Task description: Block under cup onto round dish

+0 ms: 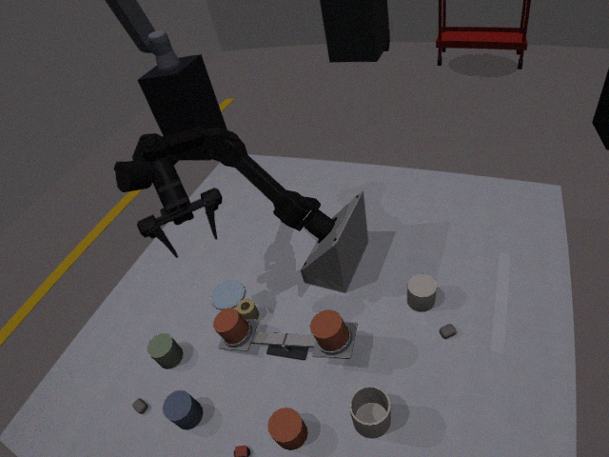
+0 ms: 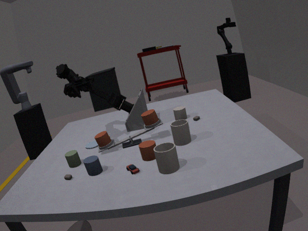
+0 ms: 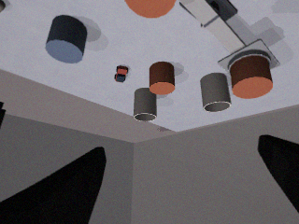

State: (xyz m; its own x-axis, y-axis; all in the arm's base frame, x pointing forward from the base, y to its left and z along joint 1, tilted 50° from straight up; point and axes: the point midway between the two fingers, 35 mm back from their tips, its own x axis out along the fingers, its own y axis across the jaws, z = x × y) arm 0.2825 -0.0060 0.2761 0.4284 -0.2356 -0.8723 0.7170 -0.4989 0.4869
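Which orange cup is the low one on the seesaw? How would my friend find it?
Find the grey wedge mid-table; the balance tilts in front of it. The low cup sits on the dipped end, beside the pale blue dish. The other balance cup rides higher by the wedge, and a third orange cup stands straight on the table.

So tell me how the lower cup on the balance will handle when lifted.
The lower cup looks rigid with straight smooth walls, so it may slip in a light grip. The beam tilts down at its end, which suggests weight underneath; lifting the cup probably lets the beam swing.
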